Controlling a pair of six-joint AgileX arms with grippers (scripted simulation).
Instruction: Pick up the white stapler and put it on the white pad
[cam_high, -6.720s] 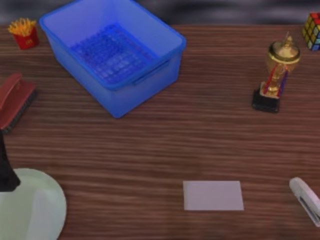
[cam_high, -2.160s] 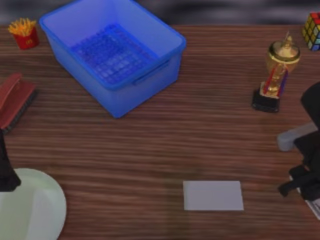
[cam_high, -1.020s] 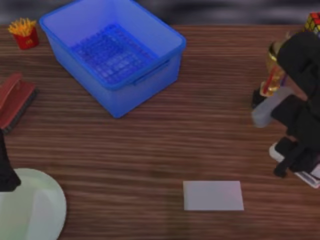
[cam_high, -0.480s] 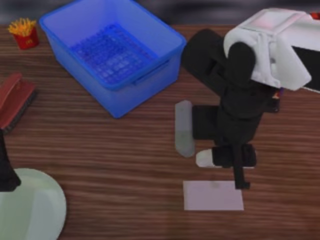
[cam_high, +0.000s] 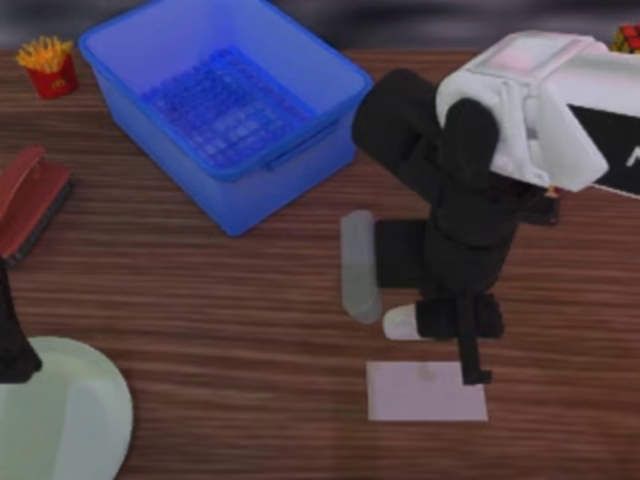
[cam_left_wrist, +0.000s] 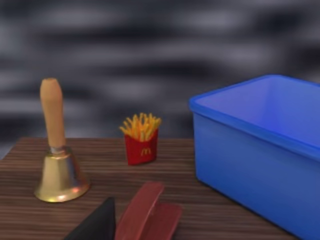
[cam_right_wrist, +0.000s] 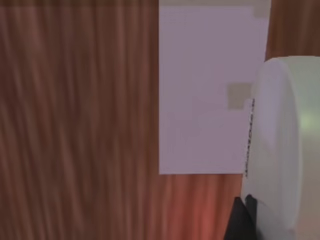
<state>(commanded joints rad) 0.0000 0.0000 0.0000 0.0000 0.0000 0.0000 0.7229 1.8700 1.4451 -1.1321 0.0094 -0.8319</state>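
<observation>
The white stapler (cam_high: 399, 322) hangs just above the table, with my right gripper (cam_high: 455, 320) shut on it. Only its rounded end sticks out to the left of the dark fingers. It sits just beyond the far edge of the white pad (cam_high: 425, 392), a flat pale rectangle near the table's front. In the right wrist view the stapler (cam_right_wrist: 280, 150) lies along one side of the pad (cam_right_wrist: 210, 90). My left gripper (cam_high: 12, 350) is parked at the table's left edge.
A blue basket (cam_high: 225, 100) stands at the back left, with a fries box (cam_high: 47, 65) in the corner. A dark red stapler (cam_high: 30, 200) and a pale green plate (cam_high: 70, 420) lie at the left. A brass bell (cam_left_wrist: 60, 170) stands near the fries.
My right gripper closed on the white stapler at the front right and carried it left to the pad's far edge. In the last half second it crept slightly further left.
</observation>
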